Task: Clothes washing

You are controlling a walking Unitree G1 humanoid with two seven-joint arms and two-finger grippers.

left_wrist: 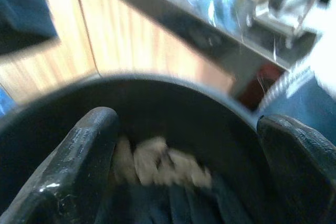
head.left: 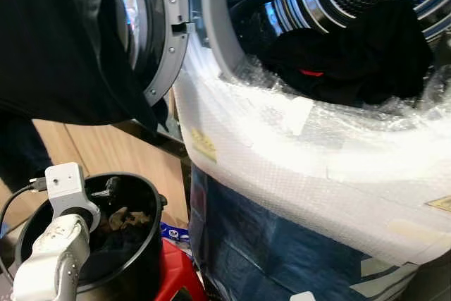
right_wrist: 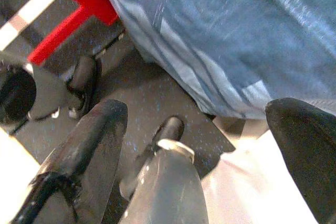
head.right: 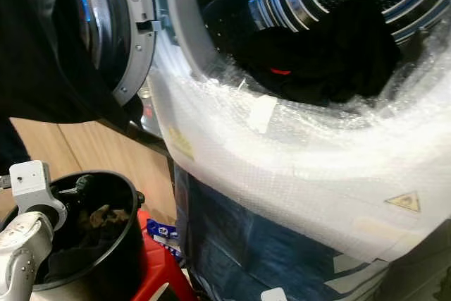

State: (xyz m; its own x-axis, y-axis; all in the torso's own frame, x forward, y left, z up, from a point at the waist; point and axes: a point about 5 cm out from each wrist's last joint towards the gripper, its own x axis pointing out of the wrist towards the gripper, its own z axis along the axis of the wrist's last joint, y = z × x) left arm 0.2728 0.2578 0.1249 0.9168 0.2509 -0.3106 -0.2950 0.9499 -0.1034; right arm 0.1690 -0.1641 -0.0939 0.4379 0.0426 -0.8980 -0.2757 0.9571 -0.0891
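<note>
Your left gripper point(left_wrist: 184, 161) hangs wide apart over the black bucket point(head.left: 144, 259), where clothes point(head.left: 127, 218) wait beside the washer's foot. Dark laundry point(head.left: 352, 54) already sits at the drum mouth above. Right gripper point(right_wrist: 205, 150) is spread, idle by the floor.

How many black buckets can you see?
1. The black bucket sits low at the robot's left, next to a red stool, beside the washing machine. More could be hidden out of frame.
</note>
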